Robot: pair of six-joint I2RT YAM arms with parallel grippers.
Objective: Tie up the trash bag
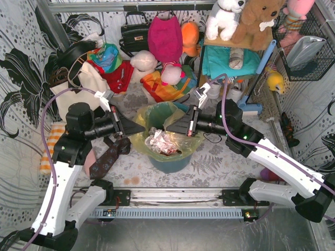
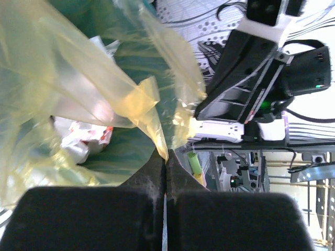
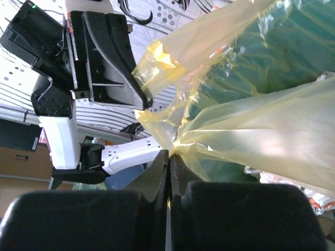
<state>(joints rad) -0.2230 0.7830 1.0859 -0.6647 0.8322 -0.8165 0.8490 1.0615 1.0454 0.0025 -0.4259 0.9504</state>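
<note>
where trash bag (image 1: 139,137) lines teal bin (image 1: 171,163), left fingers (image 2: 147,179), right fingers (image 3: 157,172) clamp shut on edge.

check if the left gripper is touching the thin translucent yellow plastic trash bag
Touching. The left wrist view shows the left gripper shut on a fold of the yellow plastic trash bag, pinched between its tips.

The walls (image 1: 21,52) are hung with black-and-white floral sheeting, and the table (image 1: 214,157) is covered alike. A shelf (image 1: 212,42) is set at the back right.
</note>
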